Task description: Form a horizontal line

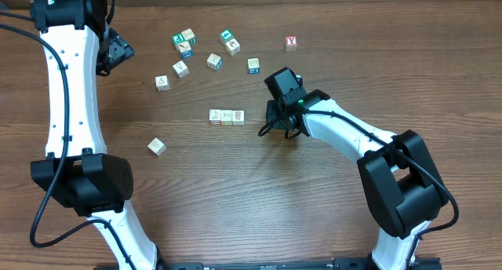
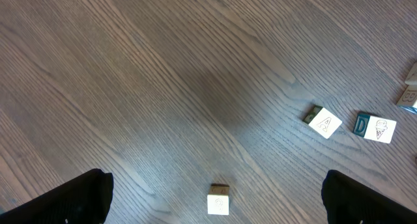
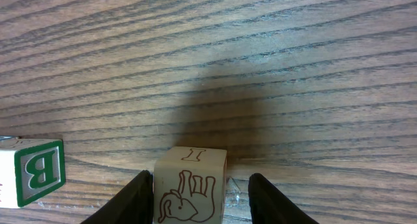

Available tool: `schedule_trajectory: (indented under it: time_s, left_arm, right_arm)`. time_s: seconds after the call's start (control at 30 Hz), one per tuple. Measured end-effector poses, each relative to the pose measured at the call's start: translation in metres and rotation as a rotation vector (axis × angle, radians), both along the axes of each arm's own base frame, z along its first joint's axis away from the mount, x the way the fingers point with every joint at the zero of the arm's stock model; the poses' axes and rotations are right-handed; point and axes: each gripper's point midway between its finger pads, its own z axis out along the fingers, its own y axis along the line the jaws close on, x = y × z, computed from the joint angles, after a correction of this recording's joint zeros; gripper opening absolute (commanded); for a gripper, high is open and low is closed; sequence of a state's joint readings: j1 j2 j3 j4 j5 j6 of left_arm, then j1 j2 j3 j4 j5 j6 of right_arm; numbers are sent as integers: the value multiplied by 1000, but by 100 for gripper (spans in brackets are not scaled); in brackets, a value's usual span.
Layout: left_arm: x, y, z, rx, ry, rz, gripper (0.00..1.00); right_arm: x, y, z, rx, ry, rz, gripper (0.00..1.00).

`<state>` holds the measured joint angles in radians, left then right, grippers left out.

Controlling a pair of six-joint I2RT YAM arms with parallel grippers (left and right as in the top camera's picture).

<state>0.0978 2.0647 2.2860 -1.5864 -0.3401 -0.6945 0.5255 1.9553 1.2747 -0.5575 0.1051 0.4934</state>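
Three pale wooden cubes touch side to side in a short horizontal line [image 1: 227, 117] at mid-table. My right gripper [image 1: 280, 121] hovers just to the right of that row, and what lies under it is hidden from above. In the right wrist view my right gripper [image 3: 199, 193] straddles a pale cube with a brown elephant and an "I" [image 3: 191, 185]. The left finger [image 3: 140, 195] touches the cube, while the right finger [image 3: 264, 198] stands a small gap away. My left gripper [image 1: 118, 50] sits far back left, wide open, holding nothing [image 2: 218, 196].
Several loose cubes lie scattered at the back, some with teal faces [image 1: 183, 42], plus a red "Y" cube [image 1: 291, 42]. One pale cube [image 1: 157, 146] lies alone front left. A green "B" cube [image 3: 38, 172] sits left of the right fingers. Another small cube [image 2: 218, 199] lies below the left gripper.
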Motion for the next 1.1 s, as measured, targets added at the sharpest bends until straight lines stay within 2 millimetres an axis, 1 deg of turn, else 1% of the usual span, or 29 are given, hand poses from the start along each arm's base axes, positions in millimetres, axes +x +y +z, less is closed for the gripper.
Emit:
schedule_trajectory:
  time_s: [0.67, 1.1]
  left_arm:
    - [0, 0, 0, 0, 0, 0, 100]
    - [0, 0, 0, 0, 0, 0, 100]
  right_arm:
    - [0, 0, 0, 1, -1, 0, 44]
    - [1, 0, 0, 2, -2, 0, 36]
